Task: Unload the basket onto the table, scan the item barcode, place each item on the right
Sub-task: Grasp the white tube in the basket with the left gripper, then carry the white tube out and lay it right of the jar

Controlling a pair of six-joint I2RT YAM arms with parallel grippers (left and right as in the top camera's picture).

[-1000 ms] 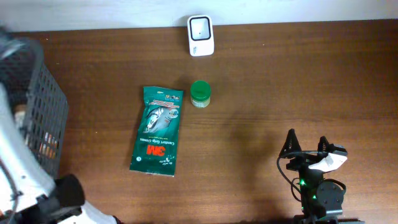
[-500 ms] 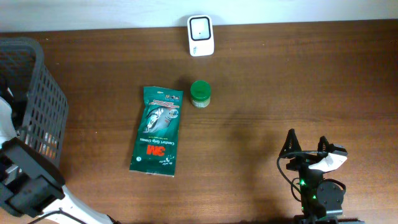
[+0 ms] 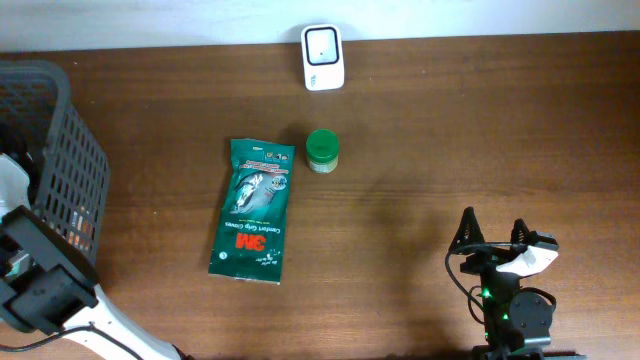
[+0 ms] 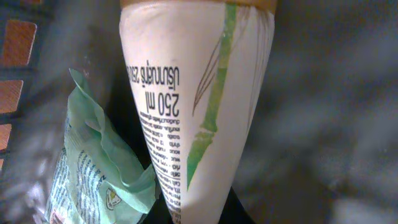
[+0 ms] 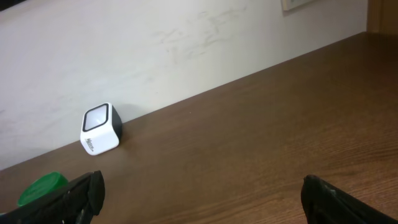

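In the left wrist view a white tube [image 4: 193,93] printed with green bamboo and "250 ml" fills the frame. Its narrow flat end sits between the dark fingers of my left gripper [image 4: 199,214], which is shut on it. From overhead, the left arm [image 3: 40,285] shows, at the dark basket [image 3: 60,150] on the left edge. The white barcode scanner [image 3: 323,57] [image 5: 99,129] stands at the table's far edge. My right gripper [image 3: 492,232] [image 5: 202,199] rests open near the front right, with nothing between its fingers.
A green 3M pack [image 3: 254,209] lies flat mid-table, with a green-lidded jar [image 3: 323,150] [image 5: 42,188] just right of its top. A crumpled pale green packet [image 4: 93,168] lies beside the tube in the basket. A wall runs behind the scanner.
The left arm has swung over the basket, and its black wrist block now shows at the lower left. The right arm and the table items have not moved.
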